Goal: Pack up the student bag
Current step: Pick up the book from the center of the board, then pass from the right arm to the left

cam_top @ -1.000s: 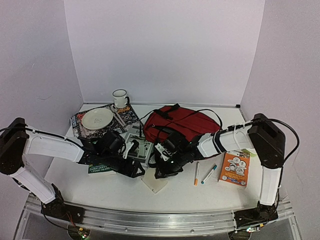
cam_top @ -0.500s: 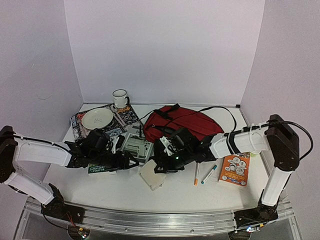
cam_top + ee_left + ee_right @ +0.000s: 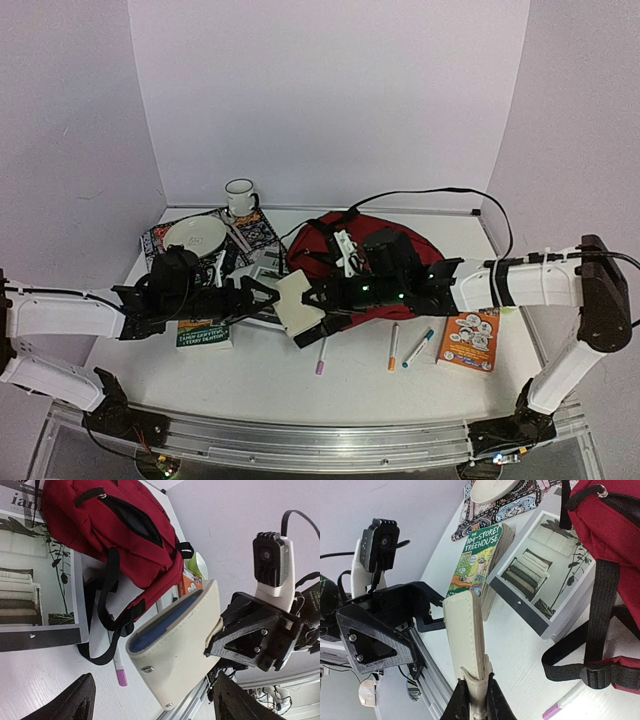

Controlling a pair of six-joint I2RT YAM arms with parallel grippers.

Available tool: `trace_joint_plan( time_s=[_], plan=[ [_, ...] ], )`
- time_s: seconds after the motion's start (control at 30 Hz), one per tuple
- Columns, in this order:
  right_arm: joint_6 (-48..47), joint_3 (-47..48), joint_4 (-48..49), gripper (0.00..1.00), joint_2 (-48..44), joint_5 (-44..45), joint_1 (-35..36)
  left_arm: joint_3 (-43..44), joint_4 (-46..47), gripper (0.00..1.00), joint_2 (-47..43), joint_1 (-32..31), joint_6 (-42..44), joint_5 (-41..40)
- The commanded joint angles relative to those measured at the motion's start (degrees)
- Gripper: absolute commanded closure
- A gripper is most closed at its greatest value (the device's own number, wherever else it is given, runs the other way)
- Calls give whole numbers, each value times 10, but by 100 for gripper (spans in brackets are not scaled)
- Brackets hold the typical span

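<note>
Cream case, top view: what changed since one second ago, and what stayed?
The right gripper closed on the cream case and lifted it off the table, up beside the open left gripper. A pink marker, unseen before, now shows. The student bag, plate, mug and orange book stayed put.

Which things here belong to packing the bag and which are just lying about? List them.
Job, likely: student bag; cream case, clamped in the right pincer; green book; orange book; magazine; pink marker; orange marker; teal marker.
Lying about, likely: plate; mug; patterned mat.
</note>
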Motion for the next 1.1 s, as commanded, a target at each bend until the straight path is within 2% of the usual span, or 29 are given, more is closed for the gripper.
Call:
trace_joint_plan(
  time_s=[0.0, 0.27, 0.53, 0.73, 0.93, 0.97, 1.07],
  plan=[
    [31, -15, 83, 92, -31, 13, 1, -5, 79, 19, -9, 2, -28, 0],
    [57, -21, 146, 91, -29, -8, 2, -6, 154, 27, 35, 2, -64, 16],
    [57, -10, 153, 90, -10, -8, 2, 4, 232, 38, 60, 2, -88, 59],
    [41, -6, 139, 84, 12, 15, 2, 2, 251, 62, 49, 1, -96, 49],
    [-8, 27, 67, 72, 24, 37, -1, -1, 258, 95, 59, 7, -105, 41],
    [-15, 31, 60, 71, 23, 38, -3, 0, 259, 99, 60, 10, -106, 40],
    [-36, 34, 26, 68, 14, 50, -13, 0, 261, 100, 62, 24, -106, 41]
  ],
)
